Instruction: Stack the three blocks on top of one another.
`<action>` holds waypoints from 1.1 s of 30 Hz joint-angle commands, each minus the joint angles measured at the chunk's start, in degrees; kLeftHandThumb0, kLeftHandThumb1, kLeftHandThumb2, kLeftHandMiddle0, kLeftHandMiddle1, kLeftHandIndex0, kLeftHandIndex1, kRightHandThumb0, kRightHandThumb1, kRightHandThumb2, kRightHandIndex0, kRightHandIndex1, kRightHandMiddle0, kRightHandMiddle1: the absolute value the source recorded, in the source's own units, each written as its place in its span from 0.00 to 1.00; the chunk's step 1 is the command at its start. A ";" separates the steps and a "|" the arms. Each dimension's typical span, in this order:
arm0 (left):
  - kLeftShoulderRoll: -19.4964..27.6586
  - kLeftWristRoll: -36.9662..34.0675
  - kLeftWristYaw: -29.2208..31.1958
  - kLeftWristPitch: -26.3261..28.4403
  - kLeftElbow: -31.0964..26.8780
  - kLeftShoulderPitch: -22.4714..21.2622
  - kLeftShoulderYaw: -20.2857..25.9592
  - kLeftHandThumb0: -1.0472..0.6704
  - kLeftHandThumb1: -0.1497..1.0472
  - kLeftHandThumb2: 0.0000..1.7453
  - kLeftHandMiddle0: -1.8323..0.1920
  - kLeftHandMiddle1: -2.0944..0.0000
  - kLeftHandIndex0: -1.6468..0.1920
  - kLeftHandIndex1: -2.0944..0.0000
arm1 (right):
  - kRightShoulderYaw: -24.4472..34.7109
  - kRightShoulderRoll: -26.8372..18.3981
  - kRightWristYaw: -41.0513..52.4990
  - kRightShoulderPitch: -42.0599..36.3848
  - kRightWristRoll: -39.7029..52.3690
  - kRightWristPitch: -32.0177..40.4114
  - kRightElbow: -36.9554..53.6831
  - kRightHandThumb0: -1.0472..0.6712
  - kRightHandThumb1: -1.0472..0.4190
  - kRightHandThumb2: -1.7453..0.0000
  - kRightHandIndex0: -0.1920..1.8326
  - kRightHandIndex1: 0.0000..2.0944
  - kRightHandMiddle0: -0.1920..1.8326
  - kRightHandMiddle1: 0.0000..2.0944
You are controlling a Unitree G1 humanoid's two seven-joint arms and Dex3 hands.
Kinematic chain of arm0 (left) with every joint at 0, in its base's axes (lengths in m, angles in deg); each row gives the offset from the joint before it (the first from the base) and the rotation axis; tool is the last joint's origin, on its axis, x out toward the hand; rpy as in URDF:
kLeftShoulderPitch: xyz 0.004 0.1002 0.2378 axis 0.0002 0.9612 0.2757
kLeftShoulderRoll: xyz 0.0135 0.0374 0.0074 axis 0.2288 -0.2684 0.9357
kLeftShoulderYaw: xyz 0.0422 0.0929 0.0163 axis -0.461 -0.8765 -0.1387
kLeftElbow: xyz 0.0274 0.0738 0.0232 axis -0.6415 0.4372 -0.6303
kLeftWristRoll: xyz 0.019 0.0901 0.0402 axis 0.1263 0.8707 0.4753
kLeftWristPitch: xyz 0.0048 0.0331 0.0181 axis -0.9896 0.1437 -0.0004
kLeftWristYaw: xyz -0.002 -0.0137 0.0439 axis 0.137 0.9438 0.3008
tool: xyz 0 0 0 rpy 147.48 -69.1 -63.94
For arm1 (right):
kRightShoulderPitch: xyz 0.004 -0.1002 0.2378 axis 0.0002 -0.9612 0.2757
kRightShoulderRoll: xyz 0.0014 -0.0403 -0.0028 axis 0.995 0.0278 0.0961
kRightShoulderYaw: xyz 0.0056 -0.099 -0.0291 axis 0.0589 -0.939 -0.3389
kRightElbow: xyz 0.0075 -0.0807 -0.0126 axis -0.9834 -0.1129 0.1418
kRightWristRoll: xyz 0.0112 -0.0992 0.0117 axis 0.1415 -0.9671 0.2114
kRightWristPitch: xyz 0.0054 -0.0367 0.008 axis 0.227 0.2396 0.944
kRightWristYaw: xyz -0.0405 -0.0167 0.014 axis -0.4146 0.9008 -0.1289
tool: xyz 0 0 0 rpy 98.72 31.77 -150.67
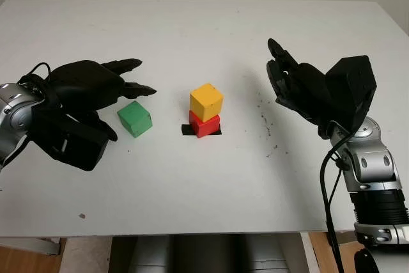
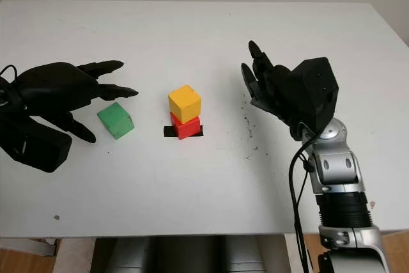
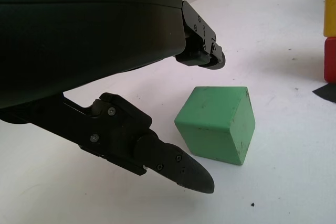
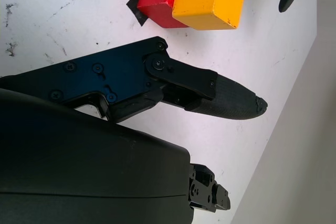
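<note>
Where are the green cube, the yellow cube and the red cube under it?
Green wooden cube [image 1: 135, 118], left eye view, on its top face.
Yellow wooden cube [image 1: 206, 101], left eye view, centre of the block.
Red wooden cube [image 2: 186, 127], right eye view, on its front side below the yellow one.

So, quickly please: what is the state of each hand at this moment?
Left hand: open, holding nothing, just beside the green block.
Right hand: open, holding nothing, raised to the right of the yellow block on the red block.
</note>
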 commanded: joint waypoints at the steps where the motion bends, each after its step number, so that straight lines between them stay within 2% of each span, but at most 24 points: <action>1: 0.08 0.56 -0.11 -0.06 0.19 -0.96 -0.69 0.31 0.83 0.03 0.94 0.97 0.71 0.96 | 0.10 -0.29 0.02 0.22 0.09 -0.72 0.86 0.20 0.00 0.58 0.00 0.00 0.00 0.00; 8: -0.40 2.31 -1.34 -0.53 0.76 -1.28 -1.41 0.33 0.82 0.03 0.93 0.97 0.68 0.95 | 0.05 -0.21 -0.16 0.45 0.00 -0.58 0.84 0.21 0.00 0.58 0.00 0.00 0.00 0.00; 23: -0.75 8.27 -9.51 -3.13 2.28 -0.58 -3.22 0.33 0.82 0.03 0.89 0.97 0.60 0.93 | 0.58 -0.56 1.55 -0.02 1.14 -2.89 0.35 0.20 0.00 0.58 0.00 0.00 0.00 0.00; 28: -0.96 8.64 -11.22 -4.03 3.47 -0.58 -3.53 0.32 0.85 0.04 0.87 0.96 0.56 0.90 | 0.61 -0.49 0.99 -0.13 0.99 -1.31 1.40 0.21 0.00 0.59 0.00 0.00 0.00 0.00; 29: -1.03 8.63 -11.65 -4.22 3.75 -0.55 -3.58 0.31 0.86 0.03 0.86 0.97 0.57 0.87 | 0.59 -0.52 0.89 -0.15 0.99 -0.68 1.75 0.21 0.00 0.59 0.00 0.00 0.00 0.00; 31: -1.15 8.45 -12.24 -4.48 4.27 -0.51 -3.67 0.30 0.88 0.03 0.85 0.97 0.64 0.70 | 0.58 -0.61 0.84 -0.23 0.99 -0.25 2.07 0.21 0.00 0.59 0.00 0.00 0.00 0.00; 33: -1.35 8.30 -12.96 -4.80 4.86 -0.44 -3.76 0.30 0.89 0.03 0.84 0.97 0.67 0.61 | 0.63 -0.63 0.84 -0.34 0.98 -0.52 2.10 0.22 0.00 0.59 0.00 0.00 0.00 0.00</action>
